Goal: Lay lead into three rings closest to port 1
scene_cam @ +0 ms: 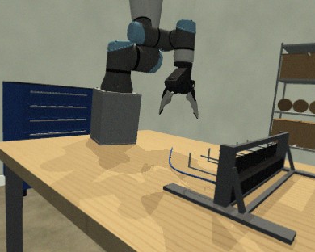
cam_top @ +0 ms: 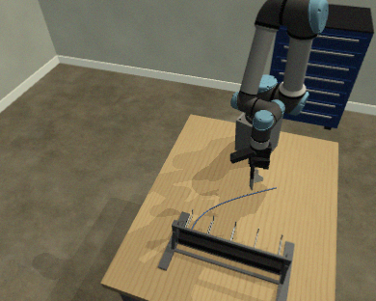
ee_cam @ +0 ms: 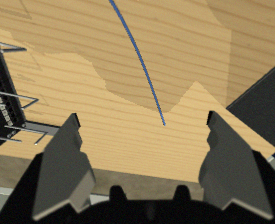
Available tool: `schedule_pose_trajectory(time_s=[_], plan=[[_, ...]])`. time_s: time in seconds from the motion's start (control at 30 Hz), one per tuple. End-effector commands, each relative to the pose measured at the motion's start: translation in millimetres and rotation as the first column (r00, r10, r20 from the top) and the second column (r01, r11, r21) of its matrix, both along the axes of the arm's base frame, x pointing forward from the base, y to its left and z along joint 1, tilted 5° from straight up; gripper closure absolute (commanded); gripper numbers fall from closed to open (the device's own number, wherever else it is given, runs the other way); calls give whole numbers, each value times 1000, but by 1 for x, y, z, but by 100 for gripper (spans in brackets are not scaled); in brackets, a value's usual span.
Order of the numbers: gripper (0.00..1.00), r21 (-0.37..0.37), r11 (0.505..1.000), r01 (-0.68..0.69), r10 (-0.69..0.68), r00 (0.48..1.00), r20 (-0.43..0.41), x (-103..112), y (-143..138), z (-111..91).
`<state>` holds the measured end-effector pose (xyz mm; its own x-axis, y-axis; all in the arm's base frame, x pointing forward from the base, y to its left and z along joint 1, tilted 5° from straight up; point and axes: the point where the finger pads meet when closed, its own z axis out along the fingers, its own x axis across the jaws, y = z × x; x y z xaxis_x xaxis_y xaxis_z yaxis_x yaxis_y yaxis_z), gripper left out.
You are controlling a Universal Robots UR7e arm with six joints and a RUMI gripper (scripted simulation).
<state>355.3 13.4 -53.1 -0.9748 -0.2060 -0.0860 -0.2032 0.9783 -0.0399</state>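
Observation:
The blue lead leaves the rack near its left end in the top view and curves out on the ring side to a free end at the right. It lies clear of the three rings nearest port 1, which are at the right in the top view, among them the end ring. Other thin steel rings stick out from the rack. My gripper is open and empty, above the table near the free end. The wrist view shows that end between the open jaws, farther down.
The dark rack stands upright on its feet on the wooden table. The arm's grey pedestal is behind the lead. The blue drawer cabinet stands beyond the table.

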Motion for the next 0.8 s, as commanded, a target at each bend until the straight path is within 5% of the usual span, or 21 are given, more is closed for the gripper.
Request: schedule_pose_trajectory(time_s=[0.0,0.2,0.23,0.77], plan=[[0,-5,1000,13,-13,1000,-7,-9,1,0],[0,-8,1000,19,-19,1000,-11,-13,1,0],[100,-8,1000,19,-19,1000,-11,-13,1,0],[100,-8,1000,19,-19,1000,-11,-13,1,0]])
